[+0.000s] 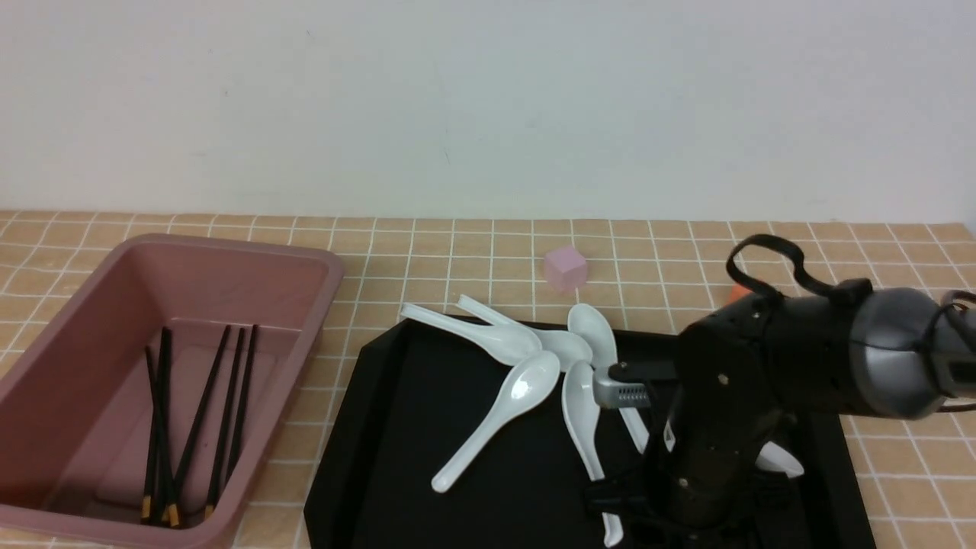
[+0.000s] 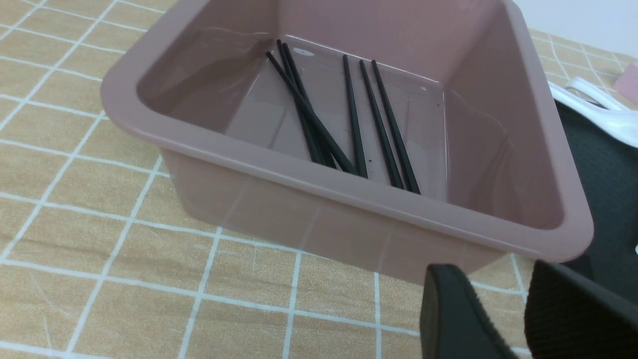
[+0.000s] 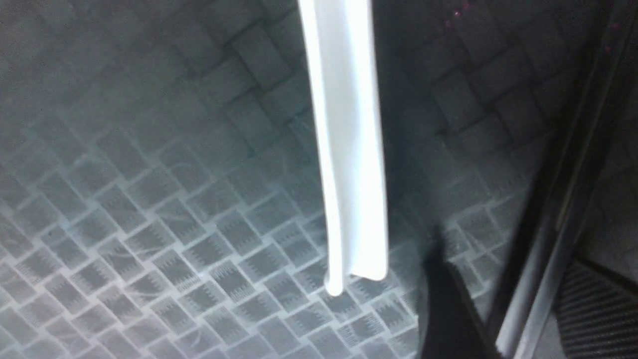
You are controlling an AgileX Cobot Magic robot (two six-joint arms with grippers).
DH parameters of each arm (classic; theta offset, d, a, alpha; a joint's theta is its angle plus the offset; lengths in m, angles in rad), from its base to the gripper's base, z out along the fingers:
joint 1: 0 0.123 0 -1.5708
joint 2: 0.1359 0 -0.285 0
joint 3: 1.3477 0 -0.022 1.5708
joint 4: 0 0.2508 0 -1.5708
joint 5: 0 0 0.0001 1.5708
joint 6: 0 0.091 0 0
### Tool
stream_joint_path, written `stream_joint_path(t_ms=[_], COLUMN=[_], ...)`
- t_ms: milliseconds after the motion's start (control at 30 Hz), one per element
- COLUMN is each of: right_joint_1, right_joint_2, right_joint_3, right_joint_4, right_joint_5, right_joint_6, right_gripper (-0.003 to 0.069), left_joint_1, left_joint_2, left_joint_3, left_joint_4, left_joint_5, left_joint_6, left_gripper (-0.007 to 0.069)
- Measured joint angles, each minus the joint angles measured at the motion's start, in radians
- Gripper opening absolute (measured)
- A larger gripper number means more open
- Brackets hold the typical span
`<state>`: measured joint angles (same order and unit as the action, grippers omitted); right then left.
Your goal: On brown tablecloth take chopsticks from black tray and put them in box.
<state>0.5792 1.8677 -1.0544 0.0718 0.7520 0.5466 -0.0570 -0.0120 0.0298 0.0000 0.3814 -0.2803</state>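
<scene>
The pink box [image 1: 320,305] stands at the left on the brown tablecloth [image 1: 473,252] with several black chopsticks [image 1: 198,427] lying in it. They also show in the left wrist view [image 2: 354,124], inside the box [image 2: 349,192]. The left gripper [image 2: 503,319] is open and empty, raised beside the box's near corner. My right arm [image 1: 732,396] reaches down onto the black tray [image 1: 427,427]; its fingers are hidden in the front view. The right gripper [image 3: 508,279] is open just above the tray floor [image 3: 149,199]. A glossy dark chopstick [image 3: 563,189] lies between its fingers.
Several white spoons [image 1: 526,381] lie fanned across the tray's far half. One spoon handle [image 3: 354,149] ends close beside the right gripper's finger [image 3: 448,309]. A small pink cube [image 1: 566,268] sits behind the tray. A bit of something orange [image 1: 736,293] shows behind the right arm.
</scene>
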Motion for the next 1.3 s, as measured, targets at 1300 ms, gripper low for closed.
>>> stream_joint_path(t_ms=[1300], right_joint_1=[0.290], right_joint_2=[0.007], right_joint_3=[-0.584], right_joint_4=[0.734], right_joint_5=[-0.420], right_joint_6=[-0.769], right_gripper=[0.0126], left_joint_1=[0.000], left_joint_2=[0.000], left_joint_3=[0.000], left_joint_4=[0.000], left_joint_5=[0.000], left_joint_6=[0.000], left_gripper=[0.0239])
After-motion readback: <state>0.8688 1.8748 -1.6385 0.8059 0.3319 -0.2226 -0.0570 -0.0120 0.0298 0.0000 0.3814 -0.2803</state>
